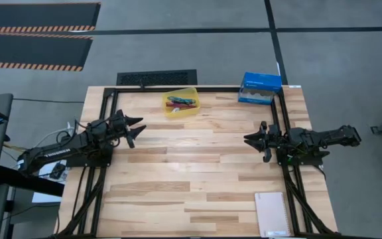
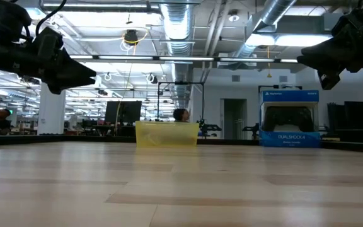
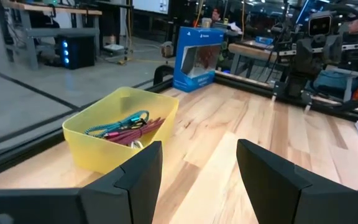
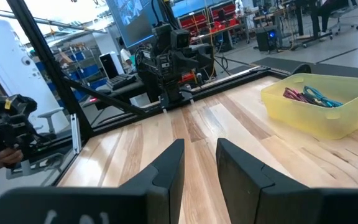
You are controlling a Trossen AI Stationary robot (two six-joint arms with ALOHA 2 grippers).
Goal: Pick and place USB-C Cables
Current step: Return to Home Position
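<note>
The yellow bin (image 1: 181, 101) stands on the table near its far edge, seen also in the low view (image 2: 166, 133). Inside lie bundled cables: a teal one (image 3: 124, 121) and a magenta-red one (image 3: 135, 132), shown too in the right wrist view as teal (image 4: 319, 96) and magenta-red (image 4: 296, 94). A white piece shows in the bin too. My left gripper (image 1: 138, 131) hovers open at the table's left, above the wood. My right gripper (image 1: 251, 140) hovers open at the table's right. Both hold nothing.
A blue game-controller box (image 1: 260, 87) stands at the far right of the table. A white notebook (image 1: 273, 214) lies at the near right corner. A black frame rail (image 1: 197, 87) runs along the table's far edge. Bare wood (image 1: 191, 159) lies between the arms.
</note>
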